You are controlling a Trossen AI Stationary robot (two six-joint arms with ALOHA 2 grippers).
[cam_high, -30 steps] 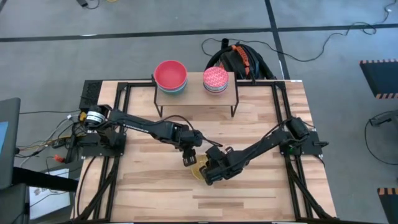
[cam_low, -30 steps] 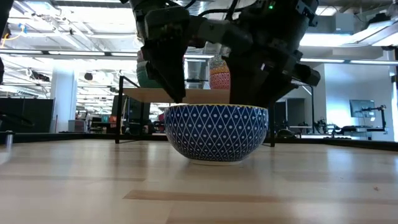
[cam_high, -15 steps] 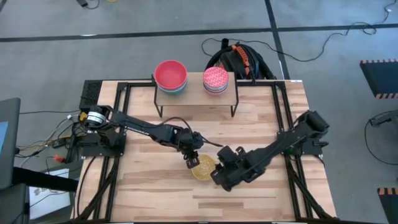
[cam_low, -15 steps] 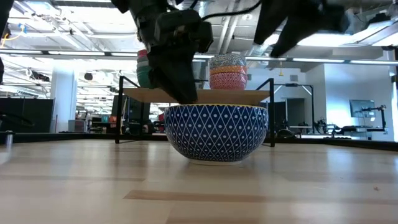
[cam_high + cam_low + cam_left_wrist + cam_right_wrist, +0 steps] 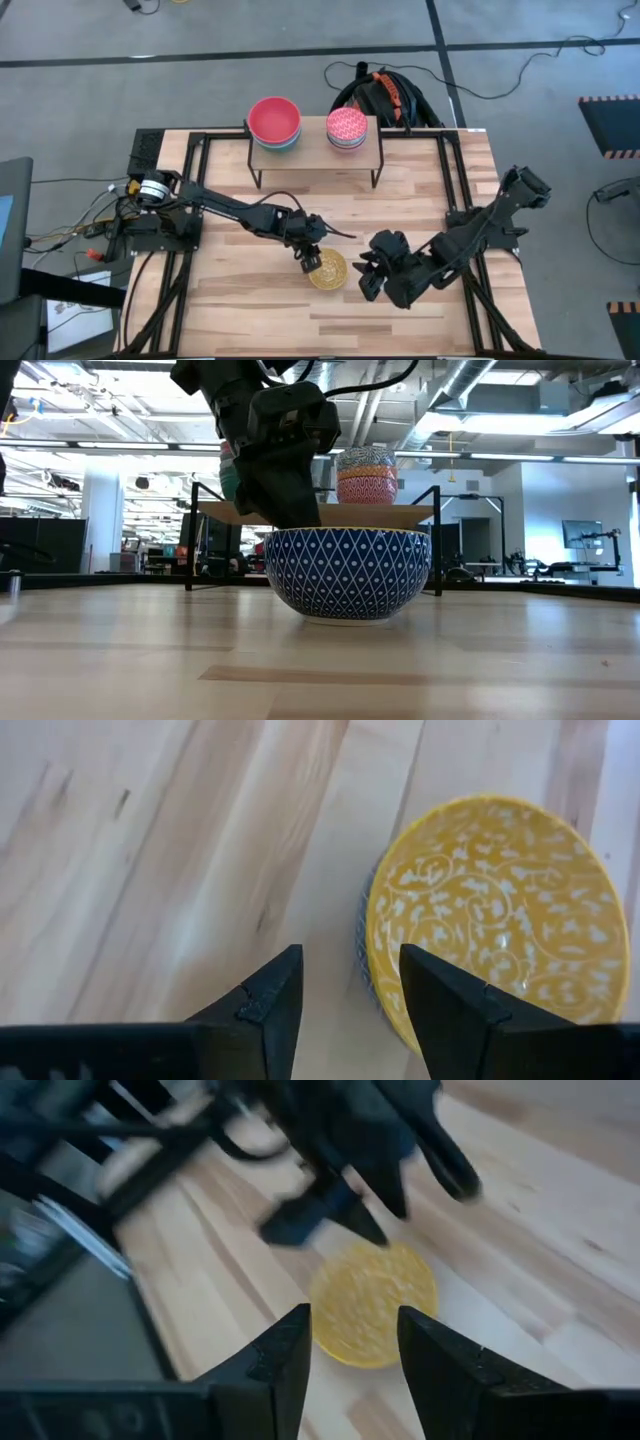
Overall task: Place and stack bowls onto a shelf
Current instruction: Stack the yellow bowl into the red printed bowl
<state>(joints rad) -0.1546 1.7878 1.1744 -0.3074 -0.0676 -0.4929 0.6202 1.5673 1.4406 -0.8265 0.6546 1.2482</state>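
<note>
- Yellow-patterned bowl (image 5: 327, 270) sits upright on the worktop (image 5: 250, 320), front-centre; yellow inside w/ white scrollwork, blue diamond pattern outside per low view (image 5: 348, 573).
- Left gripper (image 5: 309, 262) right at the bowl's left rim, arm reaching in from the left side. Jaws a little apart, holding nothing; wrist view shows one finger (image 5: 455, 1010) over the rim edge, other over bare wood.
- Right gripper (image 5: 366, 280) just right of the bowl, not touching it. Jaws parted, empty; bowl shows beyond the fingertips in its wrist view (image 5: 373, 1304).
- Shelf (image 5: 315, 152) at the back of the worktop, well apart from the bowl.
- On shelf: left stack w/ red bowl (image 5: 274, 119) on top, right stack w/ pink-patterned bowl (image 5: 347, 125) on top. Bowls under them only partly visible.
</note>
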